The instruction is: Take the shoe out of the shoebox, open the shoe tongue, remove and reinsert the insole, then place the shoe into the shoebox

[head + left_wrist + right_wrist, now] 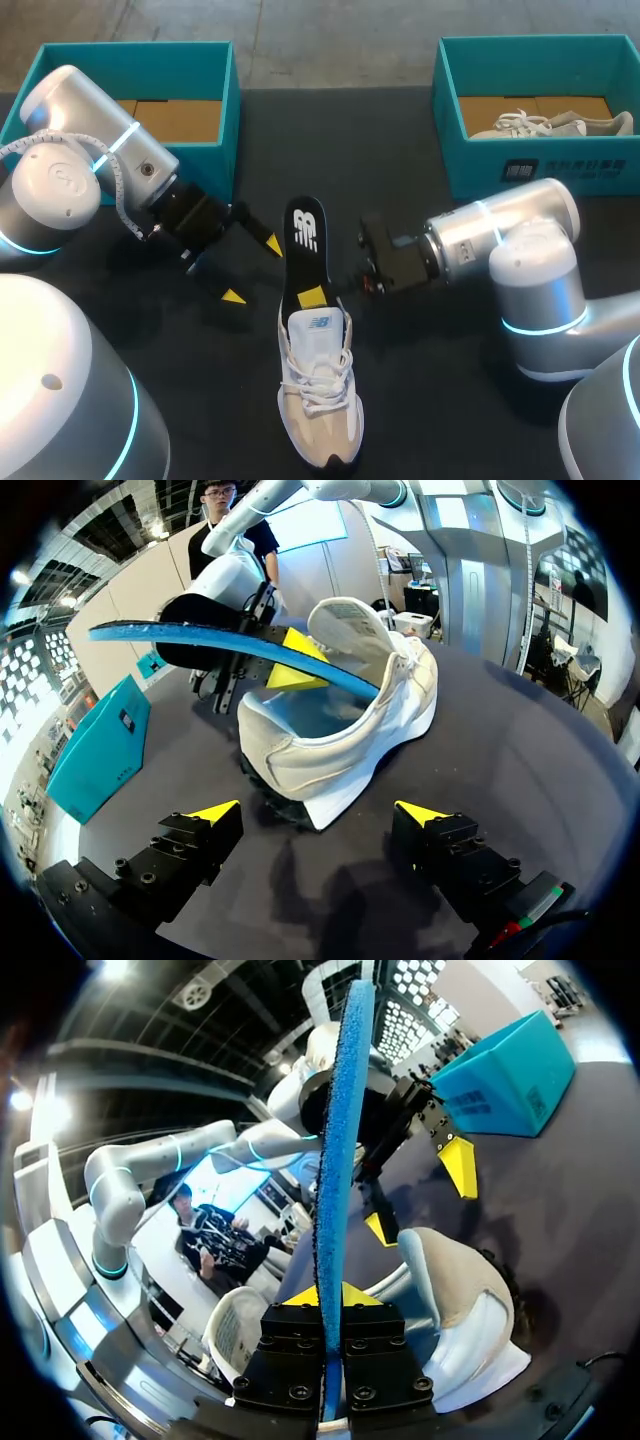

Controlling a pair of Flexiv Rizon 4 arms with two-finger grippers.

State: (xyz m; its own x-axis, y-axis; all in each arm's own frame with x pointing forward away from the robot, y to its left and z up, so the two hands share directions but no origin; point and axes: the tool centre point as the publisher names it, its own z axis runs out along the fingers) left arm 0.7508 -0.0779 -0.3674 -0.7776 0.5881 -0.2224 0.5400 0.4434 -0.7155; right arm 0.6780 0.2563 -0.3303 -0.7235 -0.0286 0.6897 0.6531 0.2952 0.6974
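A white and beige sneaker (318,400) lies on the dark table, toe toward the near edge. Its black insole (305,235) sticks out of the heel opening, blue underside (230,645) showing in the left wrist view. My right gripper (320,294) is shut on the insole (340,1160) just above the shoe's collar (450,1300). My left gripper (252,270) hangs open to the left of the heel, touching nothing; the sneaker (340,720) lies ahead of its spread fingers (318,812). In the right wrist view, the left gripper (425,1195) shows beyond the insole.
An empty teal shoebox (140,90) stands at the back left behind my left arm. A second teal shoebox (540,165) at the back right holds another pale shoe (555,125). Bare dark table (450,400) lies on both sides of the sneaker.
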